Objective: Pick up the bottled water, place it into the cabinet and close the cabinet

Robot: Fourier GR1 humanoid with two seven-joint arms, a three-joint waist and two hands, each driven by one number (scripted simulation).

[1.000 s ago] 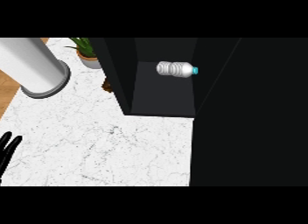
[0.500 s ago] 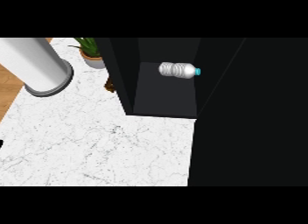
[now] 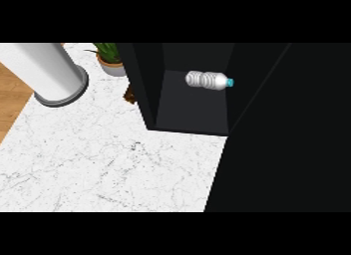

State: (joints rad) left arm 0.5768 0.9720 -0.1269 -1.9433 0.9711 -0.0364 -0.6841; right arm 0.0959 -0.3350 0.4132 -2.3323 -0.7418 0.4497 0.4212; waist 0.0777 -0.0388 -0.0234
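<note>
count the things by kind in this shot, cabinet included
water bottle: 1, lying on its side inside the cabinet
cabinet: 1
potted plant: 1
white cylinder: 1
brown object: 1, partly hidden behind the cabinet
total: 5

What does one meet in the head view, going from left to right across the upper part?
Wooden floor → white cylinder → potted plant → black cabinet → bottled water lying on its side inside the cabinet.
</note>
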